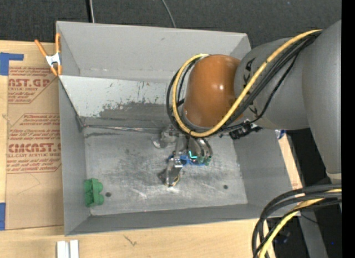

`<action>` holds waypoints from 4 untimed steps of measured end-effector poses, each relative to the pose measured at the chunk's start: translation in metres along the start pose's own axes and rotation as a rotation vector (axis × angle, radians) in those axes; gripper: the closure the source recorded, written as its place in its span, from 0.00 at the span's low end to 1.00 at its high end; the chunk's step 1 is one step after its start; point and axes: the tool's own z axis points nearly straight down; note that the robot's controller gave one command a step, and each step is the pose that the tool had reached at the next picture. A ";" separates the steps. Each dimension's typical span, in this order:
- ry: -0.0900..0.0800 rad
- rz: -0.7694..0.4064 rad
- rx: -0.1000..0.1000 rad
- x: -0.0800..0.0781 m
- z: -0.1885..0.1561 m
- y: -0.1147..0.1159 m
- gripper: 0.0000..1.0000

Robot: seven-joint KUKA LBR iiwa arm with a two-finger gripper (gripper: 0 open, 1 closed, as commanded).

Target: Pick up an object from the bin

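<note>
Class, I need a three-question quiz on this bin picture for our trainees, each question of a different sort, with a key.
1. True or false: the green object lies directly under the gripper.
2. Multiple choice: where in the bin does the green object lie, as the camera sees it? A) the floor's lower-left corner B) against the far wall C) the floor's centre
3. Fill in: the cover on the robot's wrist is coloured ____.
Key: 1 false; 2 A; 3 orange.
</note>
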 end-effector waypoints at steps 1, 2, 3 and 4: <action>0.002 -0.029 0.004 0.045 0.065 -0.087 0.00; -0.013 -0.444 0.002 -0.008 0.070 -0.023 0.00; -0.016 -0.443 0.000 -0.009 0.068 -0.022 1.00; -0.016 -0.487 0.003 0.002 -0.087 -0.027 1.00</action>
